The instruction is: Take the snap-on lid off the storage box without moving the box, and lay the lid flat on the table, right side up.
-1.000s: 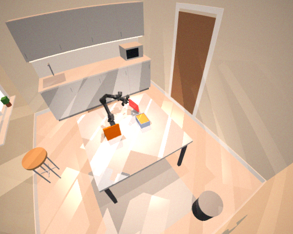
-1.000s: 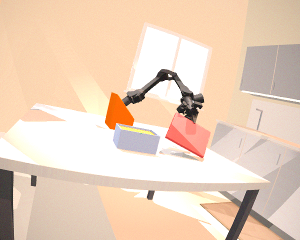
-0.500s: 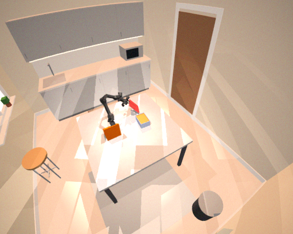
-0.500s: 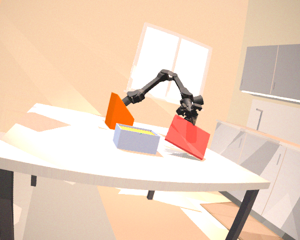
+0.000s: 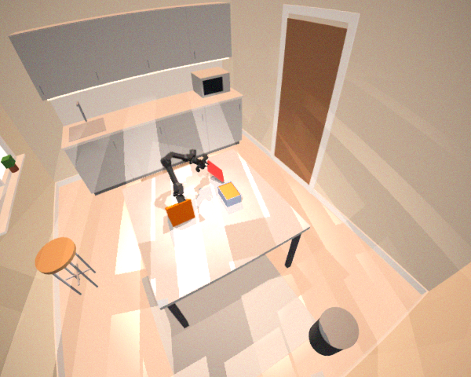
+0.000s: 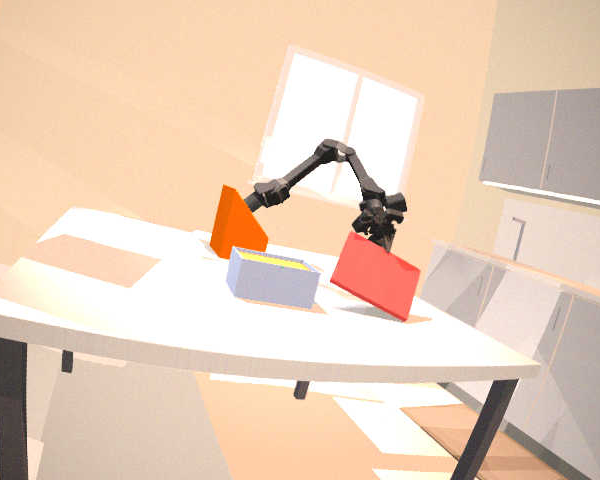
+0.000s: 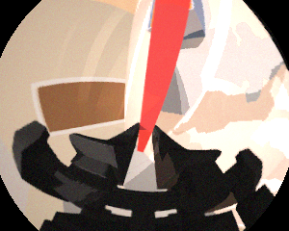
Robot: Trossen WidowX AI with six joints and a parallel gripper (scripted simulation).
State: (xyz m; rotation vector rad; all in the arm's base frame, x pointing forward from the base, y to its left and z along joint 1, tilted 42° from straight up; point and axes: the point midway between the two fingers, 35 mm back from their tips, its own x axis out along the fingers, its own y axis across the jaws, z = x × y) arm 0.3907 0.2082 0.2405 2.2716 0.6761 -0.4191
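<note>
The storage box (image 5: 234,199) (image 6: 273,284) is pale blue and open at the top, with a yellow surface inside. It stands upright on the table (image 5: 248,243) (image 6: 160,330); a corner of it shows at the top of the wrist view (image 7: 198,19). The red lid (image 5: 215,172) (image 6: 375,279) (image 7: 166,53) is off the box and beside it, steeply tilted, nearly on edge. Its lowest corner is close to the table top; I cannot tell if it touches. My gripper (image 5: 206,163) (image 6: 386,249) (image 7: 146,126) is shut on the lid's upper edge.
An orange block (image 5: 180,213) (image 6: 235,224) with a sloped side stands on the table by the arm's base. The kitchen counter (image 5: 155,112) lies beyond the table's edge on the lid's side. A stool (image 5: 55,254) and a bin (image 5: 337,328) stand on the floor.
</note>
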